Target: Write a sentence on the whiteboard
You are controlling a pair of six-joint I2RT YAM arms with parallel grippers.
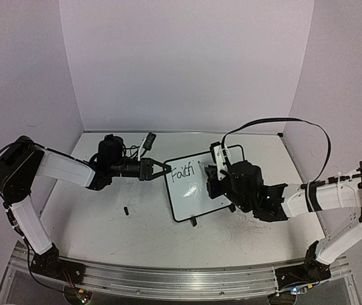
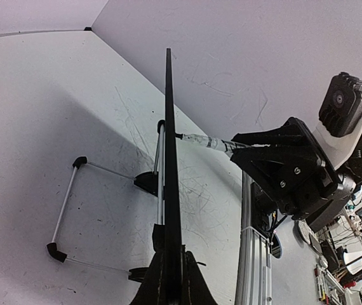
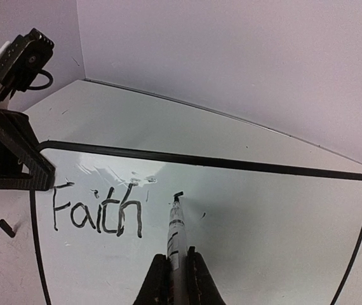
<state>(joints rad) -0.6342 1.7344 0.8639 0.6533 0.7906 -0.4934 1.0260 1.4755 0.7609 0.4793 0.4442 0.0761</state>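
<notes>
The whiteboard [image 1: 200, 197] stands tilted on its feet mid-table. My left gripper [image 1: 162, 168] is shut on its left edge; in the left wrist view the board [image 2: 169, 127] shows edge-on, running up from the closed jaws of the gripper [image 2: 171, 283]. My right gripper [image 3: 176, 262] is shut on a white marker [image 3: 176, 232], whose black tip touches the board [image 3: 263, 216] just right of the written word. Of the sentence [image 3: 98, 213], only "Faith" stands there in black. From above, the right gripper [image 1: 211, 173] hovers over the board's upper middle.
A small black cap [image 1: 126, 210] lies on the table left of the board. A white-and-black camera sits on my left gripper. The board's wire stand [image 2: 73, 210] sticks out behind it. A black cable [image 1: 276, 122] arcs over the right arm.
</notes>
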